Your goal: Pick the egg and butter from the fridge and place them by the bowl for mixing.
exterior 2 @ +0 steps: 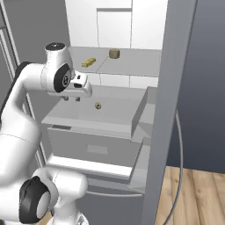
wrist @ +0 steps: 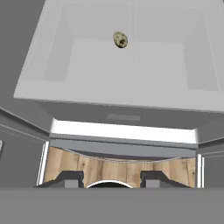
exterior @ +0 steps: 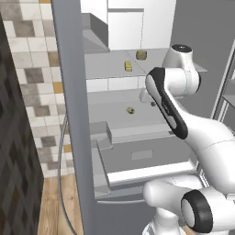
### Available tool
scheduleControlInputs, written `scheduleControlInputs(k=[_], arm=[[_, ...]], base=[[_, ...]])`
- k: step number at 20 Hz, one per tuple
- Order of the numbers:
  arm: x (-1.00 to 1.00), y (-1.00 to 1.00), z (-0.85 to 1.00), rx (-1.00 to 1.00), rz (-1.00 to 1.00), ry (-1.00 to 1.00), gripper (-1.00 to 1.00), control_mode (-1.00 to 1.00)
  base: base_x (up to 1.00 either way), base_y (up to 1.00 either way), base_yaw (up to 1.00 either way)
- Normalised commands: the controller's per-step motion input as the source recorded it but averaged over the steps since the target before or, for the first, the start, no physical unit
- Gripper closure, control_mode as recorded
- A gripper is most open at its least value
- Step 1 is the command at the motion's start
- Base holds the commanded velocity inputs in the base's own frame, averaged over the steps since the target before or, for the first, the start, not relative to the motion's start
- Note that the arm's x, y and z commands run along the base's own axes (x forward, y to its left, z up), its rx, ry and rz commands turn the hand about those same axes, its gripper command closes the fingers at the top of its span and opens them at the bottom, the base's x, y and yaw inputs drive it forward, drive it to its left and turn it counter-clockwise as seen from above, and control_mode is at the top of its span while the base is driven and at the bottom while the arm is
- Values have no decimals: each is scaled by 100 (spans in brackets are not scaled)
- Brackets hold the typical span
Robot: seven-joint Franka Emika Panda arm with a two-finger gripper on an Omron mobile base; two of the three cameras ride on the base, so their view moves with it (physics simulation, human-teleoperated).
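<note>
Nearest the lens in the hand view: gripper [wrist: 110, 178], two dark finger tips at the bottom edge, a gap between them, nothing grasped; whether clenched or released, cannot tell. Seen in the right base view [exterior 2: 72, 99] at the front edge of the middle shelf, pointing down.

Egg [wrist: 120, 40]: small, tan with dark speckles, oval, long axis running up-down in the hand view, slightly tilted. Lying alone on the pale middle shelf [wrist: 109, 74] of the fridge [exterior: 69, 114], well apart from the gripper; also noted at [exterior: 130, 110] and [exterior 2: 97, 105].

Butter [exterior 2: 88, 62]: pale-yellow rectangular block on the upper shelf, long axis slanting toward the back right in the right base view; seen also at [exterior: 128, 66]. Brownish lump [exterior 2: 114, 53] near it on the same shelf, farther back.

Closed grey drawer [exterior 2: 96, 149] below the middle shelf. Wood floor [wrist: 118, 166] under the fridge front.
</note>
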Motion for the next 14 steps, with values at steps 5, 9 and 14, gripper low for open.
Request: scheduleControlInputs(k=[5, 9, 14], arm=[[-9, -1, -7, 0, 0, -2, -100, -100], [-12, 0, -25, 0, 0, -18, -100, -100], [5, 0, -32, 0, 0, -23, -100, -100]], base=[[0, 0, 0], [0, 0, 0], [0, 0, 0]])
